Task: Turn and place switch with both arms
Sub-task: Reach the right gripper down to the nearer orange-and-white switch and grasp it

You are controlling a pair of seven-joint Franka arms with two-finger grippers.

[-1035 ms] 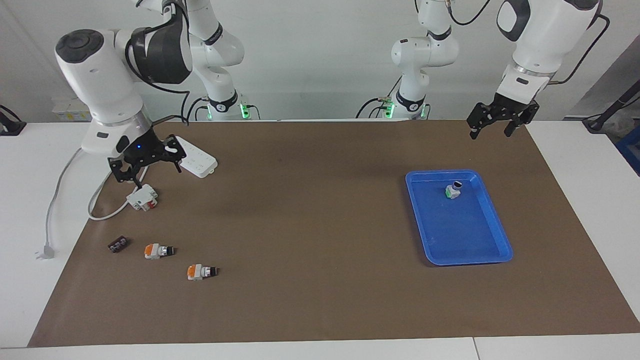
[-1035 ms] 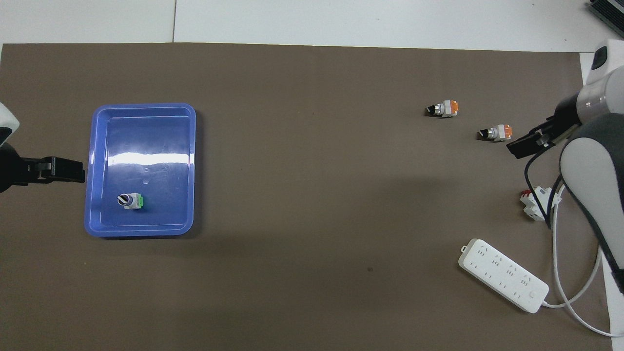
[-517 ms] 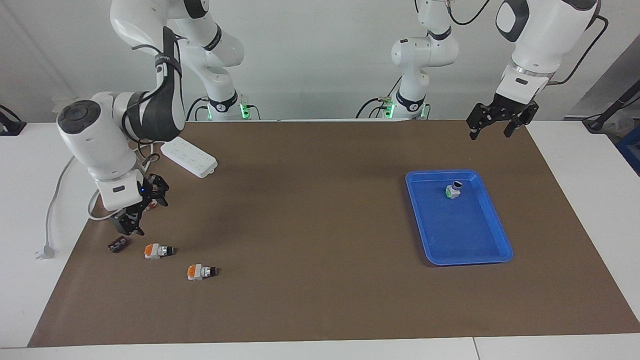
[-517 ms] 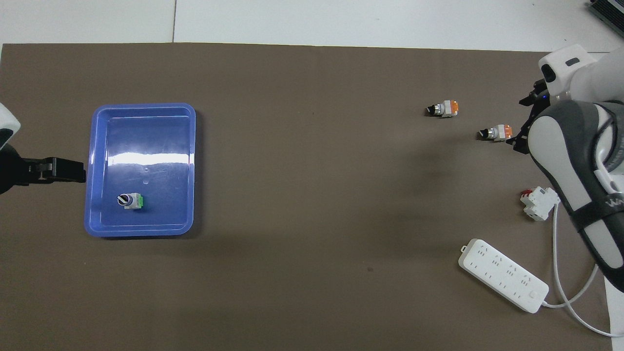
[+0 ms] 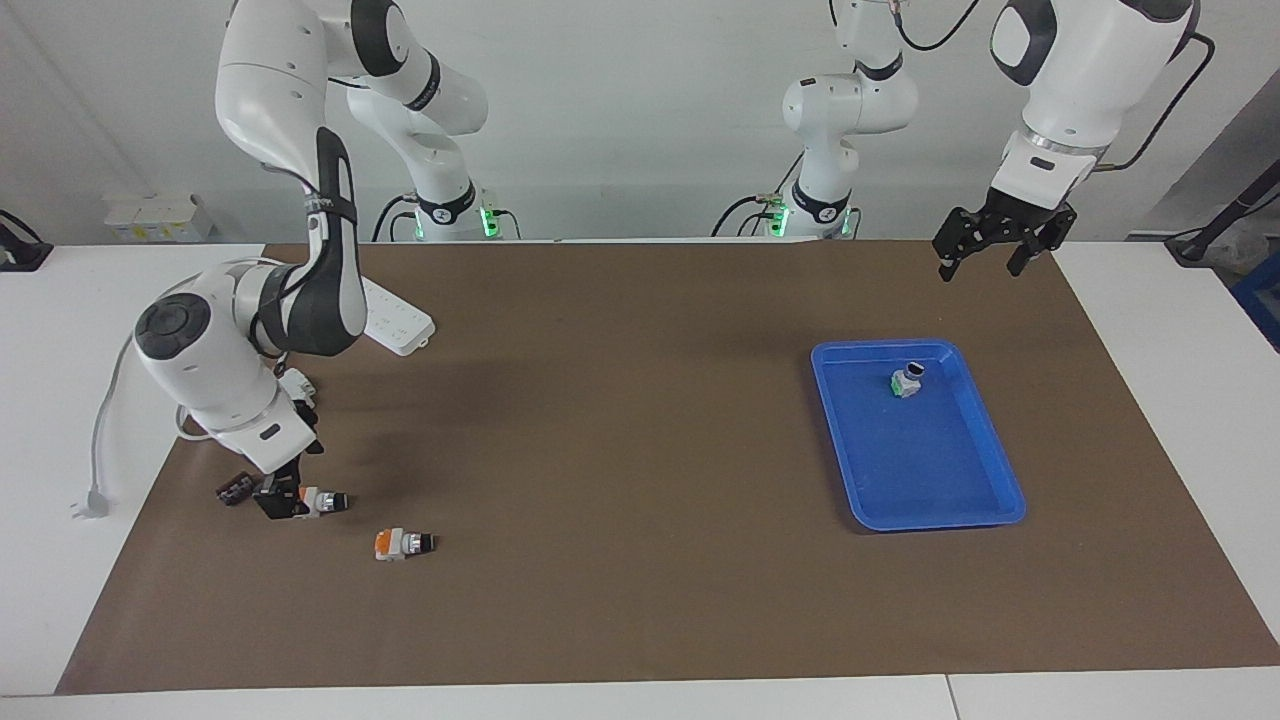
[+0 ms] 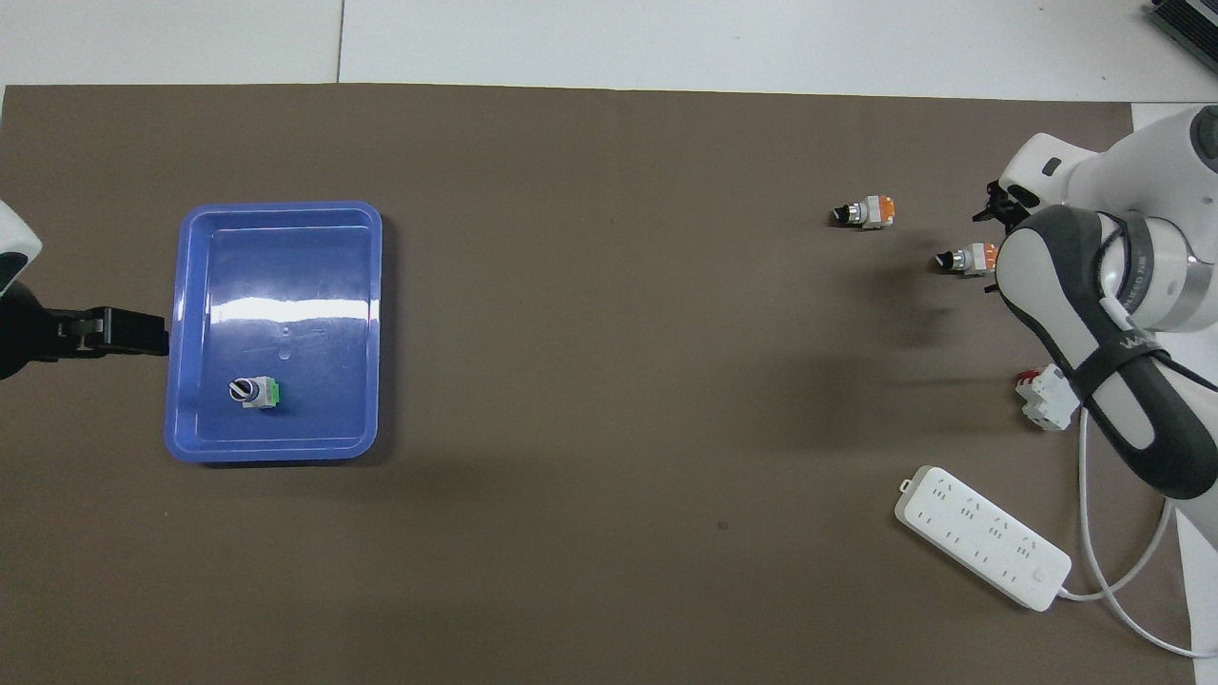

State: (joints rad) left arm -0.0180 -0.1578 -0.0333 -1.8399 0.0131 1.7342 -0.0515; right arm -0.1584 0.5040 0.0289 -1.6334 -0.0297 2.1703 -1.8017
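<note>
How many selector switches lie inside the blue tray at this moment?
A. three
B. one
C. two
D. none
B: only one switch, green face showing, lies in the blue tray; the other two switches, orange-faced, lie on the brown mat toward the right arm's end of the table.
</note>
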